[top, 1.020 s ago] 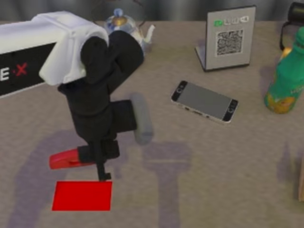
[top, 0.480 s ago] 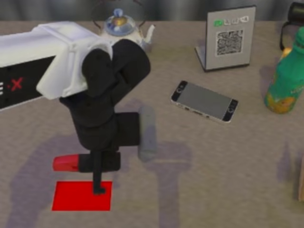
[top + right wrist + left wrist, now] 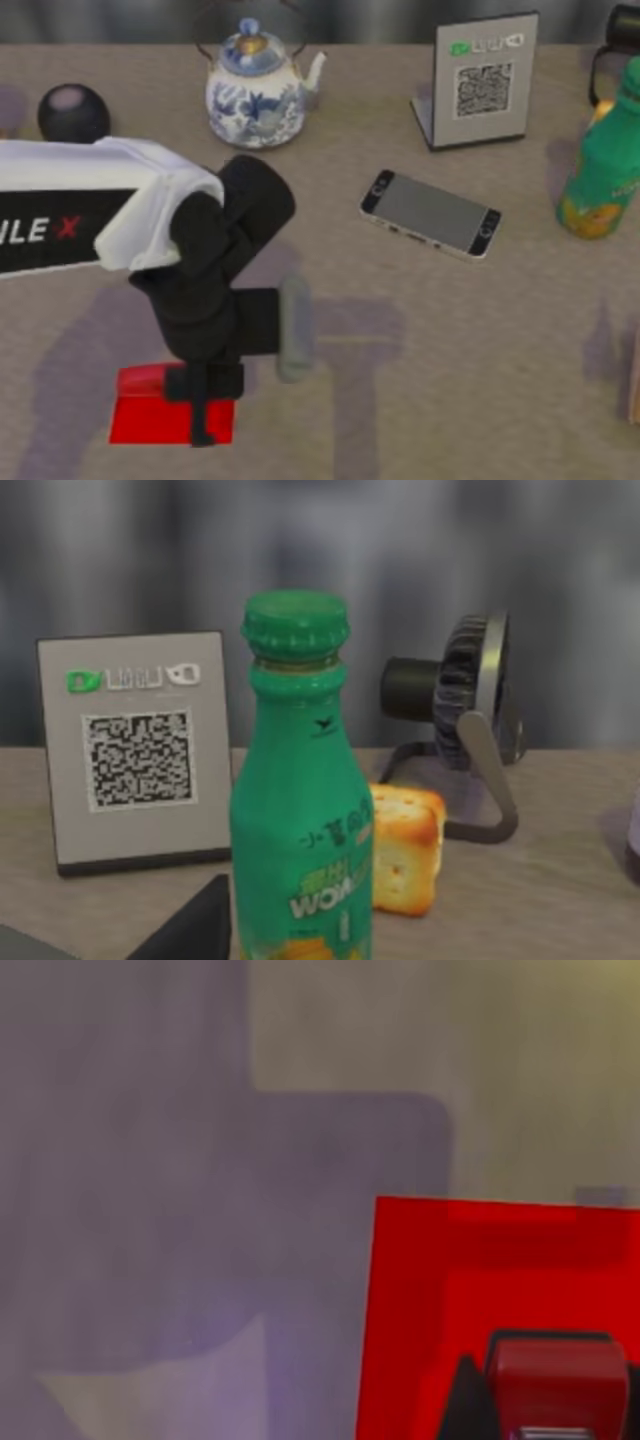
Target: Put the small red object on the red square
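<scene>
Top view shows the left end effector (image 3: pixel 203 420) gripping the small red object (image 3: pixel 148 380) above the red square (image 3: pixel 140 422) near the bench's front-left corner: lower gently, centre it, then release.

Even, soft light is seen throughout, broad purplish shadows are cast on the counter (image 3: pixel 420 360) beneath the left arm, and the backdrop is blurred in the right wrist view.

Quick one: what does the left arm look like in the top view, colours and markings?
The left arm has a white shell with a black side panel carrying white lettering and a red X. Past it come rounded matte-black wrist housings, a grey oval part on the side, and a narrow black left tool. No cables visible.
</scene>
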You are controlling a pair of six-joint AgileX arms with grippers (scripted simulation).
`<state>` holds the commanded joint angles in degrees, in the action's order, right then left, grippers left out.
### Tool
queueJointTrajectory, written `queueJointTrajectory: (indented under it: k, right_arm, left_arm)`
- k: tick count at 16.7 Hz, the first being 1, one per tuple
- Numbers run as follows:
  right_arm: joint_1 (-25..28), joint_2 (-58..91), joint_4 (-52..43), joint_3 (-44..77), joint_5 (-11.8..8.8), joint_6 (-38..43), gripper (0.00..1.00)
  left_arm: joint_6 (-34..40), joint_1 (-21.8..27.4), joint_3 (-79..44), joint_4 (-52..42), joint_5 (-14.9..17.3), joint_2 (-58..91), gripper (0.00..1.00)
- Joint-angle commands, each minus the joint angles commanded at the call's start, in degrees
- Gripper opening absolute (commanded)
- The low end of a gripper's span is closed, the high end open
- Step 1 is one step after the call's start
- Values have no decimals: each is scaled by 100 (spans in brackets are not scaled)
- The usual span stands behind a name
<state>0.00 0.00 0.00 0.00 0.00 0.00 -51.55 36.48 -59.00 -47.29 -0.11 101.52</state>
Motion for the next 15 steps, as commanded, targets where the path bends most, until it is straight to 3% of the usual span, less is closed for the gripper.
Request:
queueJointTrajectory:
  k: [3,8,15]
  right_arm:
    - [0,0,0,0,0,0,100]
    - [0,0,0,0,0,0,100]
    - [0,0,0,0,0,0,100]
  left_arm:
    - [-107,-80,409,529,-5,128,0]
    - [-123,-90,465,591,-7,144,0]
    - [-123,-90,465,591,-7,144,53]
